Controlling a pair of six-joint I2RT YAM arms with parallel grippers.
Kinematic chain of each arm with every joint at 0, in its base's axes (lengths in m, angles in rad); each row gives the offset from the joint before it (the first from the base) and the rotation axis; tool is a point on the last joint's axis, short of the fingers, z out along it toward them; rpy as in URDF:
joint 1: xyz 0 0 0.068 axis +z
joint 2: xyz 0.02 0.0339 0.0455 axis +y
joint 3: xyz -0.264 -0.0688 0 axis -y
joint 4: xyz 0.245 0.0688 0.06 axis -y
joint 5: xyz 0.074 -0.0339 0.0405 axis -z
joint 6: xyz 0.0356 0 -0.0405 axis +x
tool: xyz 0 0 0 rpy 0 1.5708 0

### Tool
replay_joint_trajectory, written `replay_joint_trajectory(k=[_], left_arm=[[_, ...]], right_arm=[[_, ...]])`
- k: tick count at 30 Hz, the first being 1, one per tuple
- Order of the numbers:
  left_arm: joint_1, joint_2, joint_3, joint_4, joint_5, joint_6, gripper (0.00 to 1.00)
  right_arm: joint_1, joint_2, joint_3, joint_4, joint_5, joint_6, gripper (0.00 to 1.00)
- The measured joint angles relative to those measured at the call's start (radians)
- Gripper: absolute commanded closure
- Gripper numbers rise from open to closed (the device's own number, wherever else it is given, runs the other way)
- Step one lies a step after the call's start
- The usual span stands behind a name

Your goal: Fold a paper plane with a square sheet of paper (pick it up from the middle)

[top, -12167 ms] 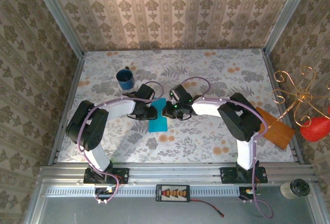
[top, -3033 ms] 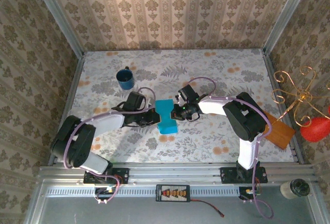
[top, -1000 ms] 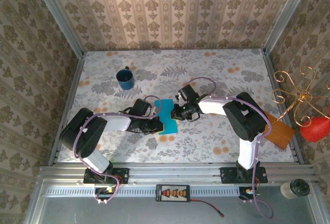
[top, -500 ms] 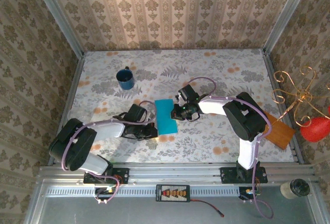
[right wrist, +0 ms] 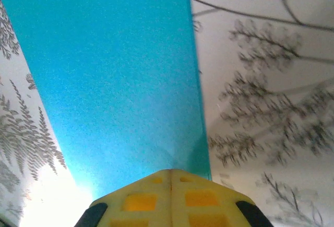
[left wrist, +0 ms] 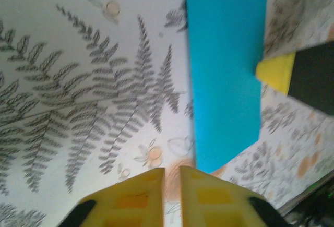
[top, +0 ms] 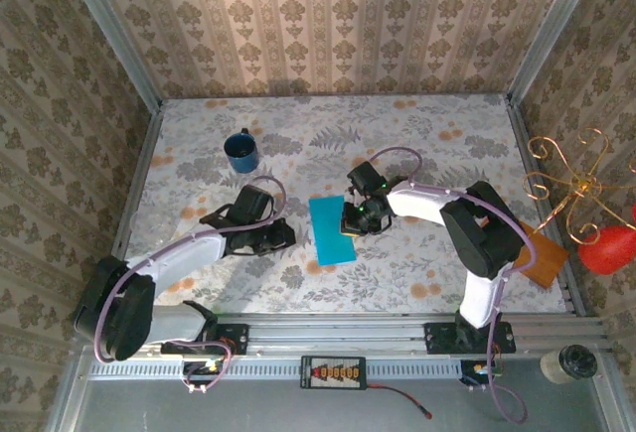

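Papered walls in faded damask on three sides; below, a worktop (top: 427,154) under pale cloth printed with grey ferns and orange blooms. At mid-worktop, a shade toward the near edge: paper (top: 332,230), bright turquoise, plain and matte, folded down to a long narrow rectangle and lying flat, long sides running roughly from far edge to near edge with a slight tilt. From the left wrist, paper (left wrist: 224,70) with crisp straight edges and a square near corner; from the right wrist, paper (right wrist: 115,81) with a fine, even grain and no markings.

Right tool (top: 354,221) at the strip's right long side, yellow jaws pressed together, tip (right wrist: 170,174) meeting the edge; pinching or merely pressing down, impossible to tell. Left tool (top: 284,237) just off the left long side, apart from the paper, jaws (left wrist: 172,172) parted by a thin slit, holding nothing.

Judged feather-light and limp, a little stiffer where doubled; quick to crease, dent or tear under a hard squeeze. Likely to skate over the smooth cloth when nudged rather than lift, so hard to get a jaw beneath. Best taken lightly at the middle of a long edge, as the task asks, with the opposite side pinned to stop sliding.

Toward the far left corner, a round, glossy, dark blue mug (top: 240,151). At the right edge near the near corner, a flat orange-brown board (top: 532,253), rigid and smooth.
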Motion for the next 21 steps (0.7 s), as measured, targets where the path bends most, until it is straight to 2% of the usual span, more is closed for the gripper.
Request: replay_joint_trajectory(k=[6,12,21], left_arm=[[-0.016,0.065,0.017,0.114,0.003,-0.087,0.65],[-0.064,0.218,0.130,0.187,0.022,-0.118,0.65],[-0.053,0.451,0.325,0.142,0.042,-0.084,0.72]], right_arm=[[-0.005,-0.171,-0.064,0.034,0.039,0.071,0.67],[-0.055,-0.298,-0.217,0.083,0.066,0.108,0.52],[-0.096,-0.321,-0.359,0.193,-0.016,0.119,0.51]])
